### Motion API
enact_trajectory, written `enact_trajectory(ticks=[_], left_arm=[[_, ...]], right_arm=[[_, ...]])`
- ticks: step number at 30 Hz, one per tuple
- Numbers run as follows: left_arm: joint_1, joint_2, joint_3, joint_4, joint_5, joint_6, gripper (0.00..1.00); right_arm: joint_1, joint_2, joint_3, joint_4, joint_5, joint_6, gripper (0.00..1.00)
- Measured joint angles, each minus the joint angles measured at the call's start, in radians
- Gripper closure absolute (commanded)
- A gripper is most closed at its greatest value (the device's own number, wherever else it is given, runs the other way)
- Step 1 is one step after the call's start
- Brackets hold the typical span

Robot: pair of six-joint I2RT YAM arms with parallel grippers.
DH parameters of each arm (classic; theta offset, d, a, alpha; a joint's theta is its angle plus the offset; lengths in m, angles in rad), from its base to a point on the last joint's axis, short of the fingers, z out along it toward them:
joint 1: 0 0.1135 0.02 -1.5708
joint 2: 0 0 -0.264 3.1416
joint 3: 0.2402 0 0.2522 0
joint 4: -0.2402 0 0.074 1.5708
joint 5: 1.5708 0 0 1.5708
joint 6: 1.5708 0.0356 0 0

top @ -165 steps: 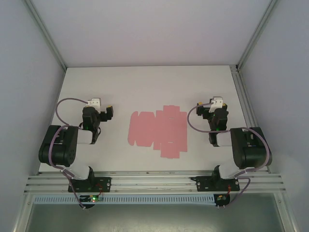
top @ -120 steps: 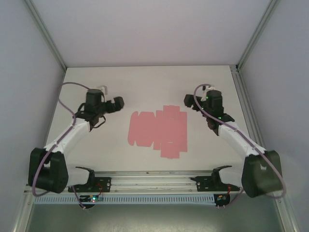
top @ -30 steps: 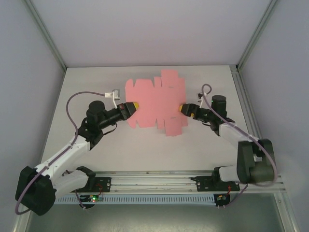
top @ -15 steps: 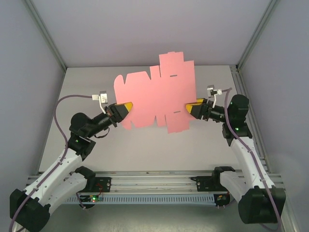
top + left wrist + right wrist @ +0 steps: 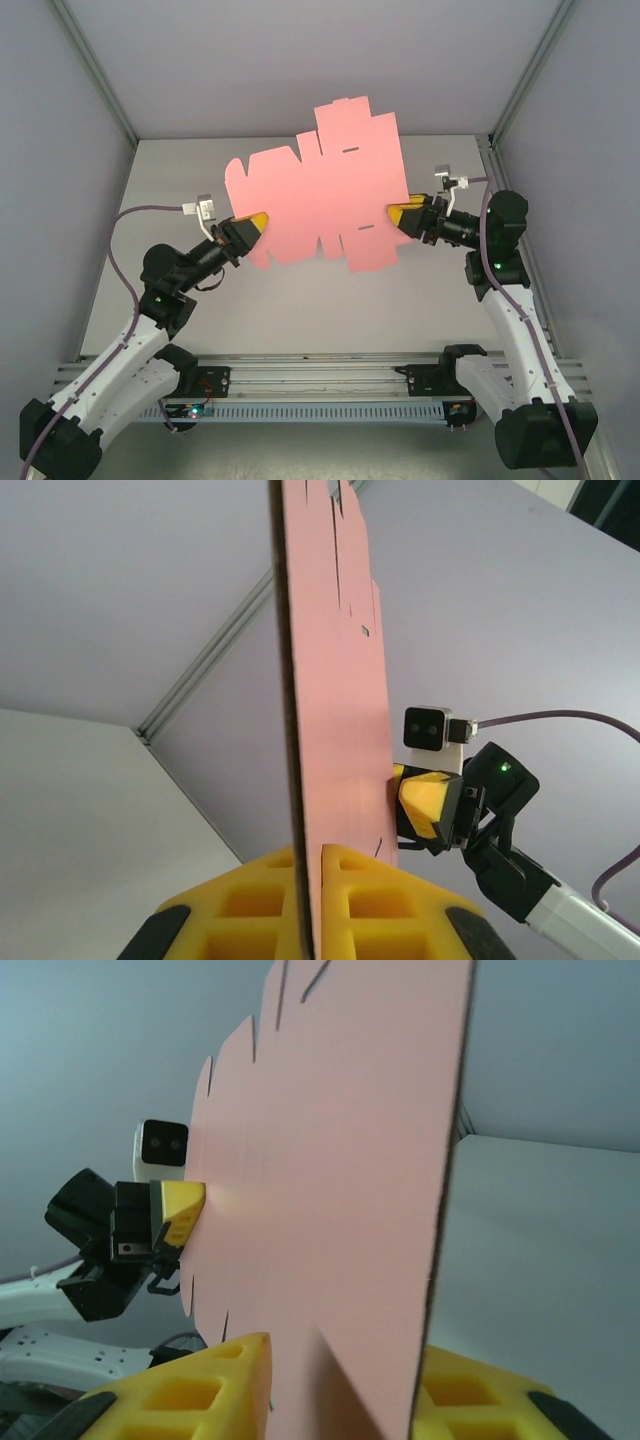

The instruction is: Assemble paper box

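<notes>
The paper box [image 5: 320, 190] is a flat pink die-cut sheet with flaps and slots, held up in the air above the table. My left gripper [image 5: 255, 221] is shut on its lower left edge, the yellow pads [image 5: 380, 890] pinching the sheet [image 5: 330, 720] edge-on. My right gripper [image 5: 398, 215] is closing on the sheet's right edge; its yellow fingers [image 5: 190, 1385] straddle the pink card [image 5: 330, 1190]. Each wrist view also shows the other gripper across the sheet: the right one [image 5: 430, 805] and the left one [image 5: 175, 1215].
The white table [image 5: 300, 300] lies below the lifted sheet, bounded by grey walls and metal frame posts [image 5: 95, 70] at the back corners. An aluminium rail [image 5: 320, 375] with both arm bases runs along the near edge.
Both arms reached in from the sides, gripped the flat sheet by its left and right edges, and raised it off the table; over the last half second it rose slightly higher and tilted.
</notes>
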Motion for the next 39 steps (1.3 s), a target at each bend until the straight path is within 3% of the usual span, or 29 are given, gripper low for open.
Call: enact_trajectory(ticks=[3,7,11,16,21,29,37,39], left_arm=[[0.000,-0.013,0.000,-0.005,-0.007,0.016,1.00],[0.000,-0.034,0.000,-0.042,-0.028,0.040,1.00],[0.000,-0.044,0.000,-0.079,-0.056,0.053,1.00],[0.000,-0.029,0.000,-0.109,-0.086,0.055,1.00],[0.006,0.026,0.019,-0.163,-0.129,0.056,1.00],[0.003,0.183,0.062,-0.263,-0.206,0.018,1.00],[-0.009,0.296,0.097,-0.341,-0.294,0.002,0.96],[-0.015,0.297,0.097,-0.368,-0.320,-0.002,0.82]], right_arm=[[0.000,0.044,0.034,-0.024,0.000,-0.004,0.72],[0.000,0.092,0.076,-0.076,0.004,-0.023,0.81],[0.007,0.116,0.109,-0.118,0.000,-0.041,0.96],[0.050,0.121,0.157,-0.257,0.085,-0.147,1.00],[0.245,0.135,0.273,-0.525,0.539,-0.375,1.00],[0.547,0.180,0.295,-0.600,1.139,-0.550,1.00],[0.723,0.337,0.330,-0.573,1.552,-0.700,1.00],[0.731,0.373,0.343,-0.569,1.589,-0.737,1.00]])
